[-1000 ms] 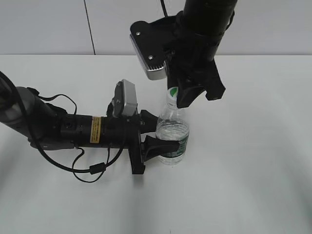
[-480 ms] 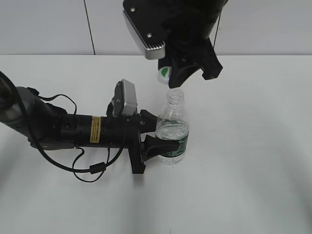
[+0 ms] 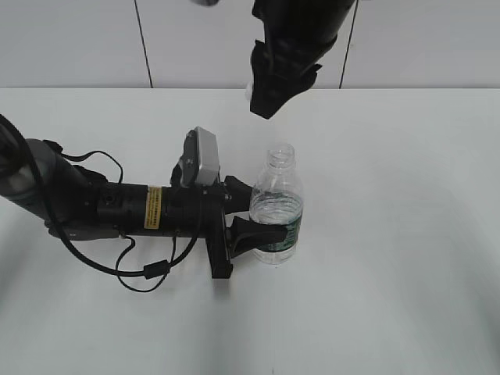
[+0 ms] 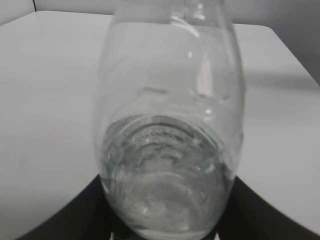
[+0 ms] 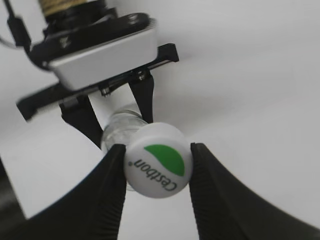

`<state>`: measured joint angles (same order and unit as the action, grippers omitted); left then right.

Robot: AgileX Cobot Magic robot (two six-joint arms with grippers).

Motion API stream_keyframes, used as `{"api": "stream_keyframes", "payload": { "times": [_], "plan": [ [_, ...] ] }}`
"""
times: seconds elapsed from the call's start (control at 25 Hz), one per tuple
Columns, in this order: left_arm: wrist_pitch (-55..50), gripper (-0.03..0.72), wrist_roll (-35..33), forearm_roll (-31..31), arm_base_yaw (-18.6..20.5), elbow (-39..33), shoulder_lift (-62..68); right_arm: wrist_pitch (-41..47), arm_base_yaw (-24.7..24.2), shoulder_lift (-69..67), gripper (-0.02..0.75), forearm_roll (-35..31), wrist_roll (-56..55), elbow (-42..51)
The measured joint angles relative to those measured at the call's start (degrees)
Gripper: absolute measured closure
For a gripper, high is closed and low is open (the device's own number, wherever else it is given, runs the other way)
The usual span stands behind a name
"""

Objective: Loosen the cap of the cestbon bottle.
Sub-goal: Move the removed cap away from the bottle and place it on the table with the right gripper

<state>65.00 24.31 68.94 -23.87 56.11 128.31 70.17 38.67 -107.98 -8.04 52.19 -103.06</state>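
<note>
Stands upright near the middle of the white table (image 3: 406,297), the cestbon bottle (image 3: 276,211), mouth open and bare, about half full of water, dark green label band low on the body. Gripped around the lower body by the left hand (image 3: 248,217), black fingers pressed to both sides of the label — arm lying low across the table from the left, a silver camera block (image 3: 205,158) mounted on top of the wrist. Seen from the left wrist, fills almost the whole frame: clear bottle wall (image 4: 170,125) close up, water line midway, dark finger edges at the bottom corners. Raised well above and behind the bottle, at the top edge of the exterior view, the right hand (image 3: 269,94), dark and partly cut off; cap hard to make out there. Shown plainly from the right wrist: the cap (image 5: 159,161) clenched between the two black fingers (image 5: 111,190), white, round, green half-circle and "Cestbon" lettering facing the camera — off the bottle entirely, apart from the neck. Above the cap in that same view, part of the bottle's body and the left hand's silver block, looked down on from above.
</note>
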Motion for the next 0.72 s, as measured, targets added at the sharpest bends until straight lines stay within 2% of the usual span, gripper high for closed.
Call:
{"api": "stream_keyframes", "payload": {
  "times": [0.16,0.28,0.52,0.72],
  "plan": [
    [0.0,0.34,0.0,0.0,0.0,0.0,0.0,0.0,0.0,0.2,0.433,0.0,-31.3,-0.1],
    [0.0,0.34,0.0,0.0,0.0,0.0,0.0,0.0,0.0,0.2,0.433,0.0,-45.0,-0.1],
    [0.0,0.34,0.0,0.0,0.0,0.0,0.0,0.0,-0.5,2.3,0.433,2.3,-51.8,0.6],
    [0.0,0.34,0.0,0.0,0.0,0.0,0.0,0.0,-4.3,6.8,0.435,4.8,-53.6,7.3]
  ]
}}
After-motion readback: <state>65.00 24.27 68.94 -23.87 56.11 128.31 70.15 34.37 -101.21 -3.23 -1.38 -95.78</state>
